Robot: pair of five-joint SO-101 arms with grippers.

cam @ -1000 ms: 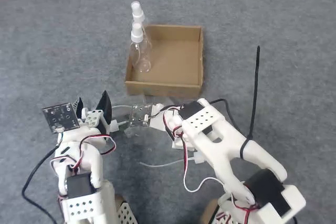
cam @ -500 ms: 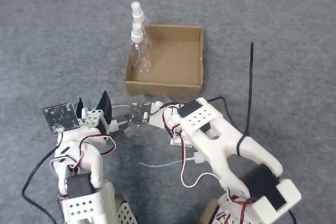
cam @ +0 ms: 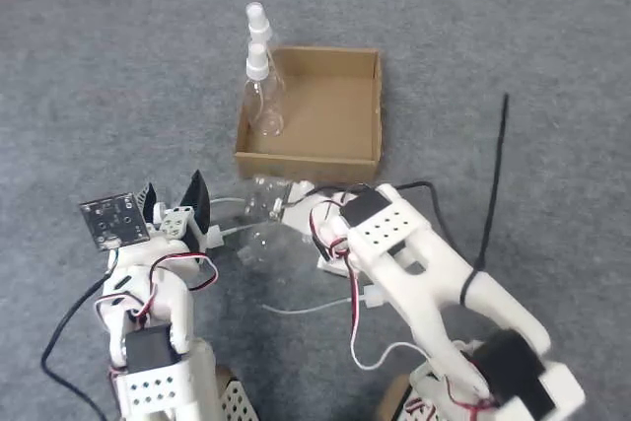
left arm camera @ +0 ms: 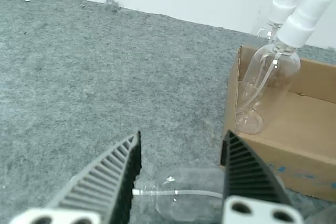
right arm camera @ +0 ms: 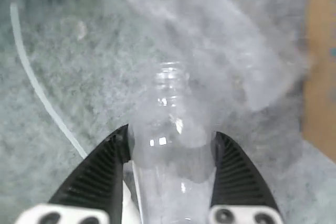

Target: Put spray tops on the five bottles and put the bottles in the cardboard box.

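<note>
The cardboard box (cam: 330,105) sits at the table's middle back. One capped clear bottle (cam: 264,96) stands in its left part, a second capped bottle (cam: 256,22) stands right behind it; the left wrist view shows both, the nearer bottle (left arm camera: 265,85) and the farther bottle (left arm camera: 281,11). My right gripper (right arm camera: 169,142) is shut on an uncapped clear bottle (right arm camera: 170,108) (cam: 258,222), which lies low before the box. My left gripper (cam: 175,202) stands open beside it. Between its fingers (left arm camera: 182,137) I see that bottle (left arm camera: 191,200) with a thin white tube in its neck.
A loose white tube (cam: 306,309) lies on the grey carpet by the right arm, also seen in the right wrist view (right arm camera: 37,90). A black strap (cam: 493,179) sticks up from the right arm. Open carpet lies left and right of the box.
The right wrist has turned, so its camera board now shows pale with glare in front of the box. The black strap swung to the right. The left arm kept still.
</note>
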